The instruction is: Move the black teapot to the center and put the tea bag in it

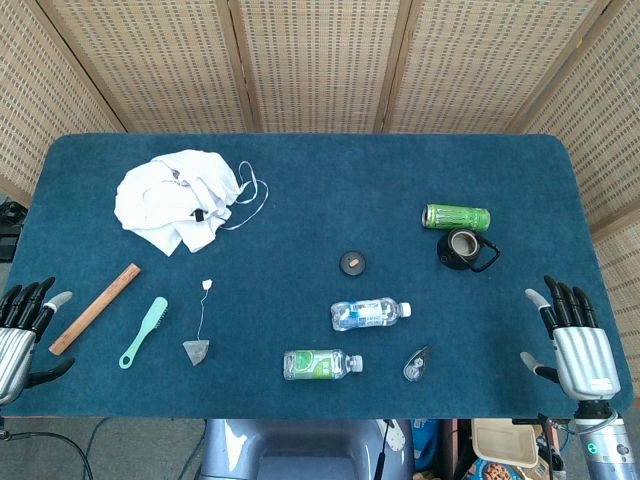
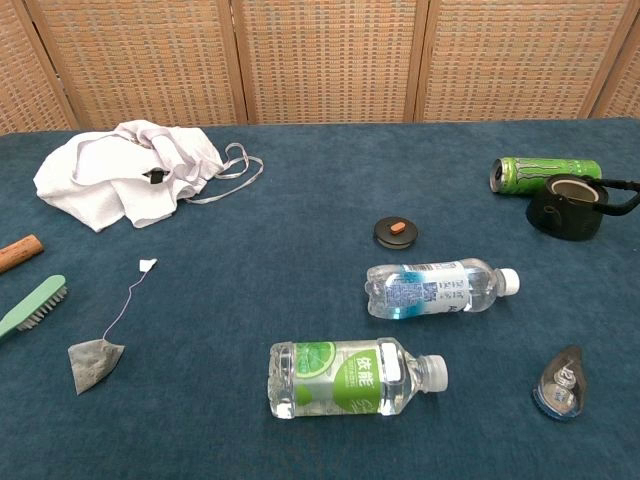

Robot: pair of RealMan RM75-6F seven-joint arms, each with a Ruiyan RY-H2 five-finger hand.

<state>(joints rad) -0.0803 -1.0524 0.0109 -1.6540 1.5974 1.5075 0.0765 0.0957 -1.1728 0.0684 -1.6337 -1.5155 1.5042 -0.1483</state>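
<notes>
The black teapot (image 1: 464, 247) (image 2: 569, 206) stands lidless at the right of the blue table, just in front of a green can. Its black lid (image 1: 352, 264) (image 2: 396, 232) lies apart near the middle. The tea bag (image 1: 196, 350) (image 2: 93, 362) lies at the front left with its string running to a white tag (image 1: 207, 285) (image 2: 147, 265). My left hand (image 1: 22, 333) hovers open at the table's left edge, far from the bag. My right hand (image 1: 574, 338) is open at the right edge, in front of the teapot. Neither hand shows in the chest view.
A green can (image 1: 456, 216) (image 2: 545, 171) lies behind the teapot. Two plastic bottles (image 1: 369, 313) (image 1: 320, 364) lie front centre, with a small tape dispenser (image 1: 417, 363) to their right. White cloth (image 1: 180, 197), a wooden stick (image 1: 95, 308) and a green brush (image 1: 145, 331) occupy the left.
</notes>
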